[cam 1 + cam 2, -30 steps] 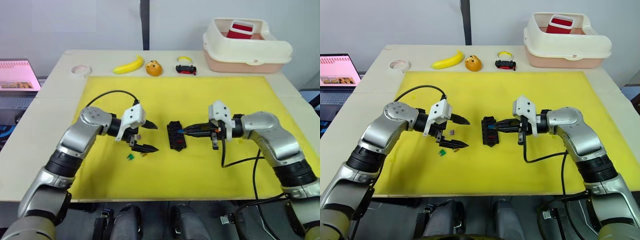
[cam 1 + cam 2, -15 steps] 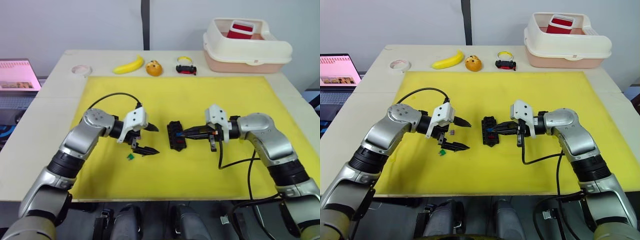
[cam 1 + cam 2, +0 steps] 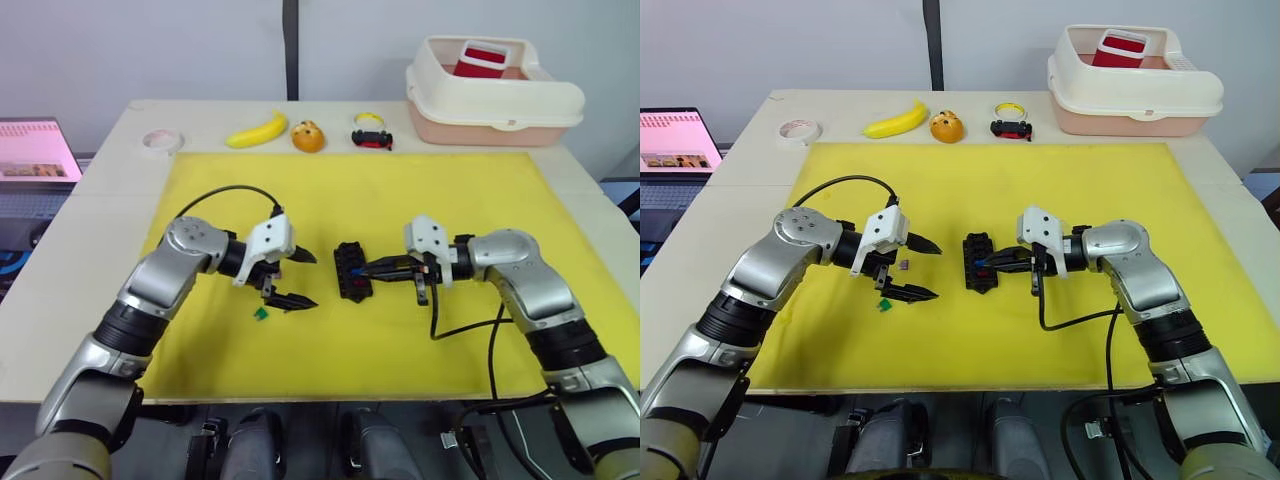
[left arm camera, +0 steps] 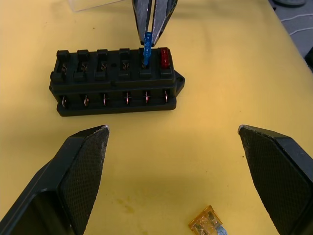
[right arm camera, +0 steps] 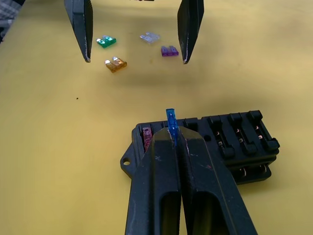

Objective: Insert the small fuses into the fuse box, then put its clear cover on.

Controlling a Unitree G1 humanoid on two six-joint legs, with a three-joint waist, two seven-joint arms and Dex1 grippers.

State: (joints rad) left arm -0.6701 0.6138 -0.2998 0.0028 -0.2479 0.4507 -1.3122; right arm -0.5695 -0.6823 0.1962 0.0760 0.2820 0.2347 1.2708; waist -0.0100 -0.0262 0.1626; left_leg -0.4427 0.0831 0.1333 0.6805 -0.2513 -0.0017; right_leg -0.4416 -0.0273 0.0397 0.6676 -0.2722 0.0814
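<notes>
The black fuse box point(image 3: 352, 271) lies in the middle of the yellow mat point(image 3: 400, 200). A red fuse point(image 4: 165, 56) sits in its end slot. My right gripper point(image 5: 171, 134) is shut on a blue fuse point(image 5: 170, 122), whose lower end is at the slot beside the red one. My left gripper point(image 3: 310, 278) hovers open just left of the box, with nothing between its fingers. Loose fuses lie on the mat by it: green point(image 5: 105, 41), amber point(image 5: 116, 64), a pale one point(image 5: 149, 36) and purple point(image 5: 169, 50). An edge of the clear cover point(image 4: 90, 4) shows beyond the box.
A cream bin point(image 3: 495, 105) with a red item inside stands at the back right. Along the back edge lie a banana point(image 3: 256, 130), an orange toy point(image 3: 308, 136), a small black and red object point(image 3: 372, 137) and a tape roll point(image 3: 160, 141). A laptop point(image 3: 35, 150) sits far left.
My right gripper has shifted slightly left and down with the blue fuse, bringing it onto the box. The left gripper moved a little down, then held still.
</notes>
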